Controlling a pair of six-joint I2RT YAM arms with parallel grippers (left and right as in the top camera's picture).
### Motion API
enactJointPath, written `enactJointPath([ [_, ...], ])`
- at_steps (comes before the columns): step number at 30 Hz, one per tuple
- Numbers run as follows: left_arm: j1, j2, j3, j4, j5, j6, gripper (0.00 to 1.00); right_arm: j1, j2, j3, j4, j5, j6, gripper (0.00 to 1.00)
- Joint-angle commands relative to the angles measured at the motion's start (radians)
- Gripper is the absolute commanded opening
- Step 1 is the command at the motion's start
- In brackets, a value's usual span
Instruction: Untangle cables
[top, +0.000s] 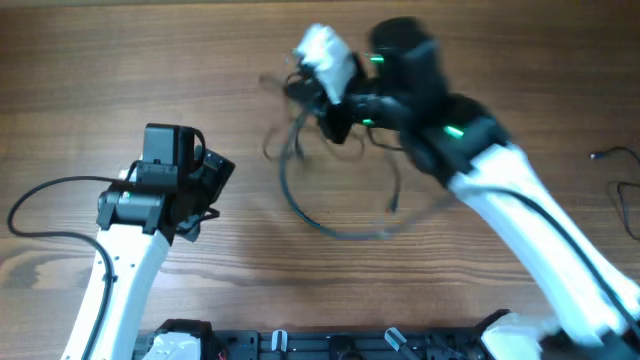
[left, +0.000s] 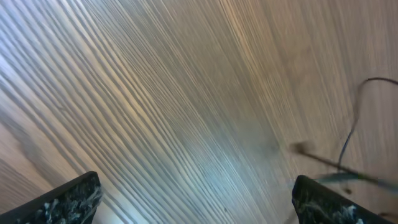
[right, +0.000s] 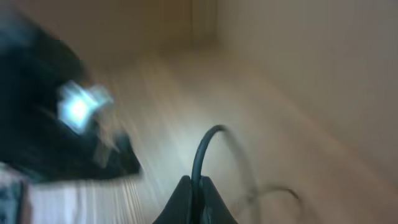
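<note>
The cables (top: 330, 205) are in a loose black tangle (top: 300, 90) mid-table. My right gripper (top: 334, 128) hangs over that tangle. The right wrist view shows this gripper (right: 196, 198) shut on one black cable (right: 200, 155), which arcs up and away from the closed jaws; a fainter blurred strand (right: 273, 193) lies beyond. My left gripper (top: 212, 190) sits left of the tangle, apart from it. In the left wrist view it (left: 196, 202) stands wide open over bare wood, with thin cable strands (left: 348, 143) at the right beside one finger (left: 323, 202).
The wooden table (top: 120, 70) fills the view. Another thin black cord (top: 618, 160) lies at the right edge. A thicker arm cable (top: 45, 190) curves at the left. A black rail (top: 330, 345) runs along the near edge. A dark blurred shape (right: 56, 130) fills the right wrist view's left.
</note>
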Motion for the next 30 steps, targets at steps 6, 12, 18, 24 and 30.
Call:
enactJointPath([
  [6,-0.027,0.053,-0.005,0.179,0.375,0.006,1.00,0.005,-0.080,-0.001,0.013,0.022,0.130,0.04],
  [12,-0.109,0.053,-0.005,0.358,0.393,0.032,1.00,0.005,-0.080,-0.001,0.003,0.094,0.146,0.04],
  [18,-0.160,0.054,-0.005,0.439,0.306,-0.030,1.00,0.005,-0.091,-0.001,-0.008,0.095,0.140,0.04],
  [24,-0.144,0.063,-0.005,0.441,0.290,-0.335,1.00,0.005,-0.173,-0.001,-0.042,0.191,0.132,0.04],
  [30,-0.128,0.058,-0.005,0.525,0.311,-0.387,1.00,0.005,-0.302,-0.001,-0.152,0.215,0.111,0.04],
])
